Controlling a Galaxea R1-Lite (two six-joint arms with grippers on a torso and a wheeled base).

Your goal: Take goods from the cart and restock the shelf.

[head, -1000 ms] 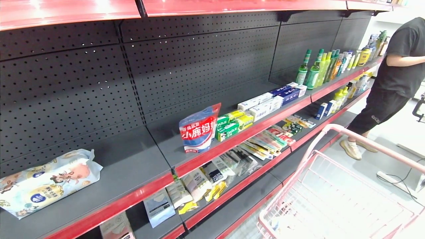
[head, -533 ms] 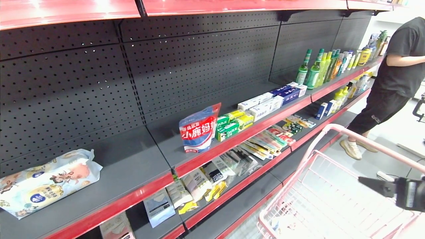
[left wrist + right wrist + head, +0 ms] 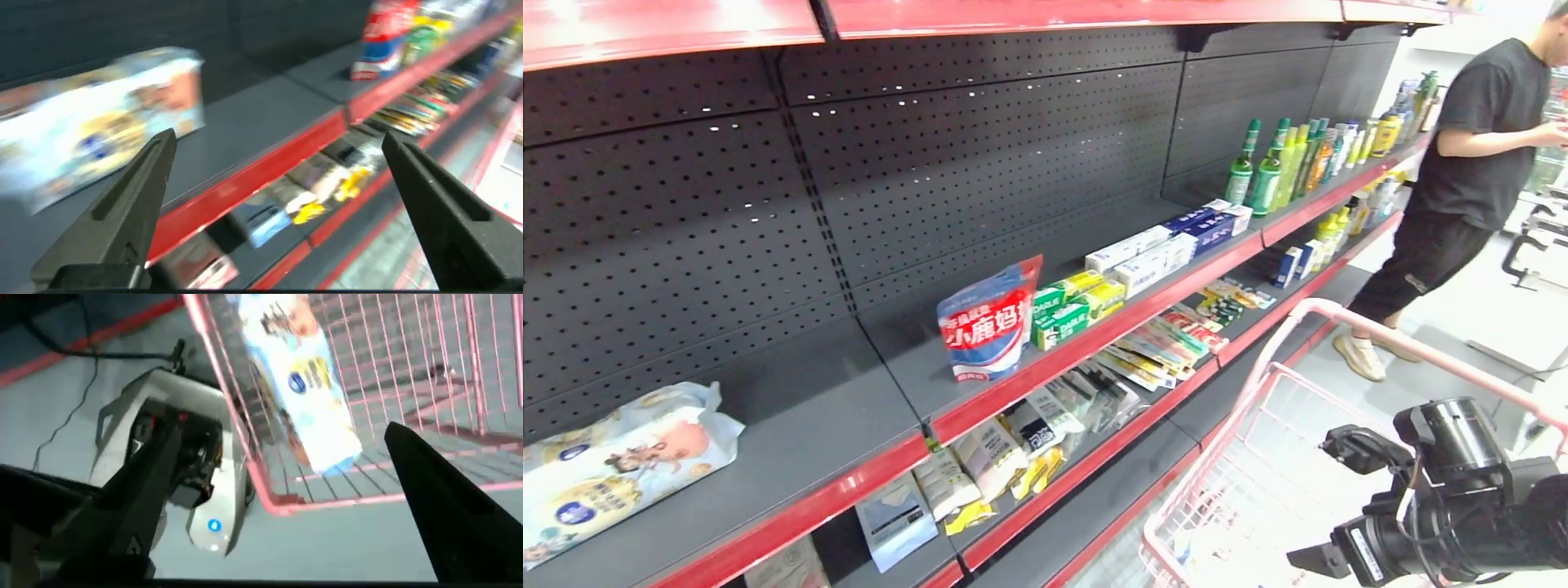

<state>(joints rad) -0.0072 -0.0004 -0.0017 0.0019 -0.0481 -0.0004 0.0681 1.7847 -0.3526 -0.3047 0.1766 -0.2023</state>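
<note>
Pink wire forms the cart [image 3: 1339, 312], its basket a fine grid. In it lies a soft, oblong, pale-blue printed pack [image 3: 304, 376], close to one wire wall. The right pincer [image 3: 1333, 505], black with tapered fingers spread wide, hangs over the cart's near corner; the pack lies beyond its tips, untouched. The left pincer [image 3: 278, 216], likewise spread and empty, faces the shelf [image 3: 833, 408], which has dark flat boards, glossy red lips and a perforated back. A similar pack [image 3: 613, 474] lies there. The floor is grey.
</note>
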